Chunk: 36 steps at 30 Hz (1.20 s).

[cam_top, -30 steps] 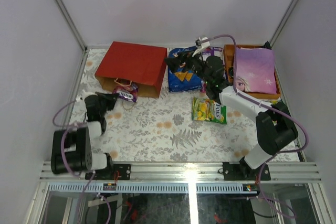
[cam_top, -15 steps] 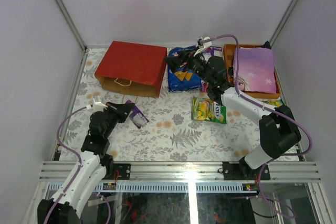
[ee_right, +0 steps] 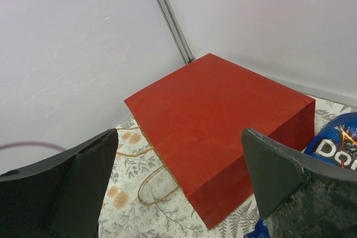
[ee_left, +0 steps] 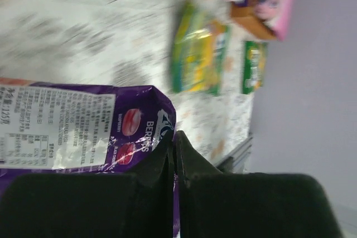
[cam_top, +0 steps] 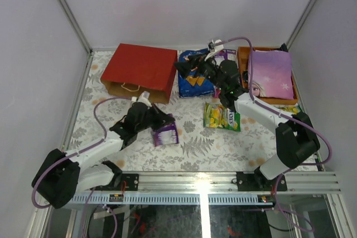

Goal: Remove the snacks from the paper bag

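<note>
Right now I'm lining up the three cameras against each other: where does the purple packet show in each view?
Top: purple packet low, left of centre, in the shut left gripper.
Left wrist: lower left, pinched at its corner.
Right wrist: not in it.
Landmark: yellow-green packet, in top and left wrist; the red bag links top to right wrist.

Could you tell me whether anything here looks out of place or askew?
The paper bag lies flat on its side, cord handles trailing on the table, instead of standing. The purple packet is held tilted, pinched at one edge by the shut left tool. Nothing looks torn or spilled.
</note>
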### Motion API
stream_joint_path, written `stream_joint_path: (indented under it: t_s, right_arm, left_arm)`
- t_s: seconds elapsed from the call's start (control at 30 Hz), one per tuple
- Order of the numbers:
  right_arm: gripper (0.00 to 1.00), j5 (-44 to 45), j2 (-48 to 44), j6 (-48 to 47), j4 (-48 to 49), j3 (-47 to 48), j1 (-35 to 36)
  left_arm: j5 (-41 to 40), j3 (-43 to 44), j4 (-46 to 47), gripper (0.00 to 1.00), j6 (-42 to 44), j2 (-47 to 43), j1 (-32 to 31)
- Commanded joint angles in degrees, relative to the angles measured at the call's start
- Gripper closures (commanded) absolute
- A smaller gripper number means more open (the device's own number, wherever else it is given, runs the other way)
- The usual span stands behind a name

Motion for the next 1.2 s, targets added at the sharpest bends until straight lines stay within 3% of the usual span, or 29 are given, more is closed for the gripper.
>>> stream_joint_path:
  t_s: [0.0,0.17,0.27,0.47,0.57,0.73,1.0,1.17]
  right_arm:
    - [0.01,1.5,-3.1,-2.0,1.6,0.8,0.6]
    - [0.01,3.3,-4.9,-4.3,0.3,0.4,0.5]
    - [0.01,4.1,-5.4,-5.0,-0.1,0.3,0.5]
    - [0.00,3.4,-4.8,-4.6,0.1,0.6,0.5]
    - [0.01,3.2,-4.8,-4.5,-0.3,0.7,0.5]
    - [0.01,2.8,-4.7,-4.2,-0.5,0.9,0.5]
    - [0.01,1.7,-3.2,-3.0,-0.5,2.0,0.5]
    - [0.01,1.8,-3.1,-3.1,-1.0,2.0,0.5]
  left_arm:
    - [1.8,14.9,9.1,1.00,4.4,5.5,-3.5]
    - [5.7,21.3,12.3,1.00,3.7,9.0,-7.2]
    - [6.6,18.9,16.4,1.00,0.5,8.5,-7.1]
    - [-2.3,10.2,13.2,1.00,0.8,8.7,-6.5]
    - [-4.6,4.1,10.9,1.00,2.2,11.2,-2.8]
    - [-1.1,-4.1,12.0,1.00,3.3,11.9,7.1]
    - [-7.5,-0.8,0.3,1.00,8.3,2.7,8.1]
    - [-7.3,2.7,-1.1,1.00,11.4,6.1,7.9]
